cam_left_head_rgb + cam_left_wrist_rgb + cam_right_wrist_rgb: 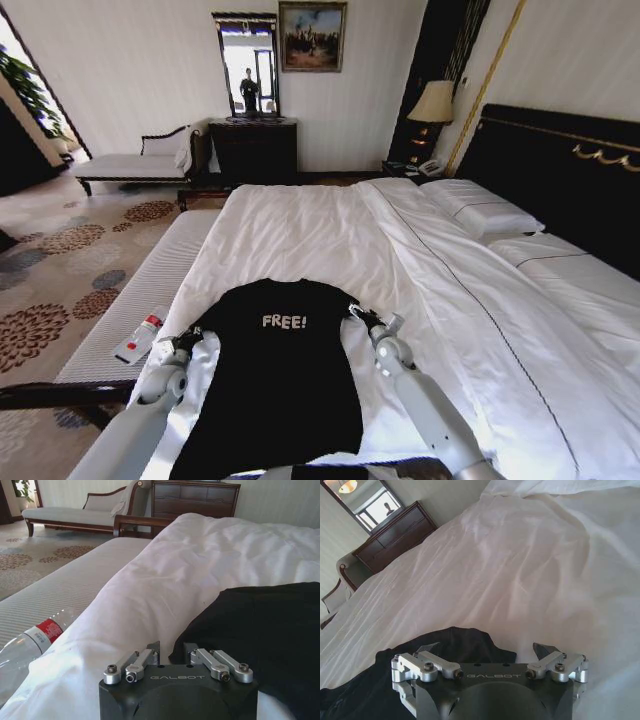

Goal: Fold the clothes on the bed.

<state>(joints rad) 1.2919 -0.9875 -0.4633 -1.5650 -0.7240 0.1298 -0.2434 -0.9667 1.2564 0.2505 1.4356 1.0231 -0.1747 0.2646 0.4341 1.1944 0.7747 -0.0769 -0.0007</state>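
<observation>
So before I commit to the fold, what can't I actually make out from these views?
- T-shirt hem: cut off by the head view's bottom edge and the robot's body.
- Left sleeve: hidden behind the left gripper in the head view.
- Right sleeve tip: the right gripper body covers it in its wrist view.
- Plastic bottle on the bench: its base runs off the left wrist view's edge.

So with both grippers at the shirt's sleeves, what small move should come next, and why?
Probably close only the right and back the left away: the left gripper has just let go and the right gripper sits open at the sleeve edge of the black short-sleeved cotton T-shirt, which lies flat and unfolded on the white bedding.
</observation>
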